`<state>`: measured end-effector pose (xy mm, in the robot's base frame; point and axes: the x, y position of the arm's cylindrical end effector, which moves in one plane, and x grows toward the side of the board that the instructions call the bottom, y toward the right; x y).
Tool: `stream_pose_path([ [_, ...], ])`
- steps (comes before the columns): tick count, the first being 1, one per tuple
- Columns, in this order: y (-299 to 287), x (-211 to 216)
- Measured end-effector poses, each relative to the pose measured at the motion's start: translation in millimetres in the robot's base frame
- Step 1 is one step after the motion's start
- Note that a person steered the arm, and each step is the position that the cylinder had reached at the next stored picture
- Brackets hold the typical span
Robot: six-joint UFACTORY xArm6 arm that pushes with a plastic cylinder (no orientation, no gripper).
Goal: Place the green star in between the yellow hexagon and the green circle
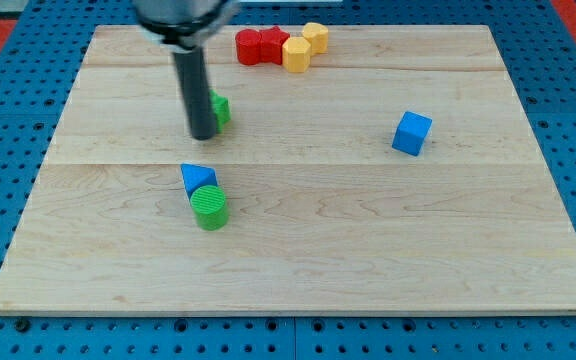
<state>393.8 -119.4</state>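
Observation:
The green star (220, 109) lies at the upper left of the wooden board, mostly hidden behind my rod. My tip (203, 135) rests right at the star's left lower side, touching or nearly touching it. The green circle (209, 207) stands below, at the lower left of centre, touching a blue triangle (198, 178) just above it. The yellow hexagon (296, 54) sits at the view's top, beside a second yellow block (315, 37).
Two red blocks (259, 46) sit at the view's top, touching the yellow hexagon's left. A blue cube (411, 133) stands at the right of centre. The wooden board (368, 240) lies on a blue perforated table.

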Motion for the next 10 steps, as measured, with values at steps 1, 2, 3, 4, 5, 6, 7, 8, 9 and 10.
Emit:
stream_pose_path([
  [1, 18, -25],
  [2, -61, -35],
  [3, -26, -51],
  [4, 30, -45],
  [5, 36, -37],
  [6, 15, -38],
  [7, 13, -38],
  [8, 19, -43],
  [9, 58, -94],
  [10, 78, -95],
])
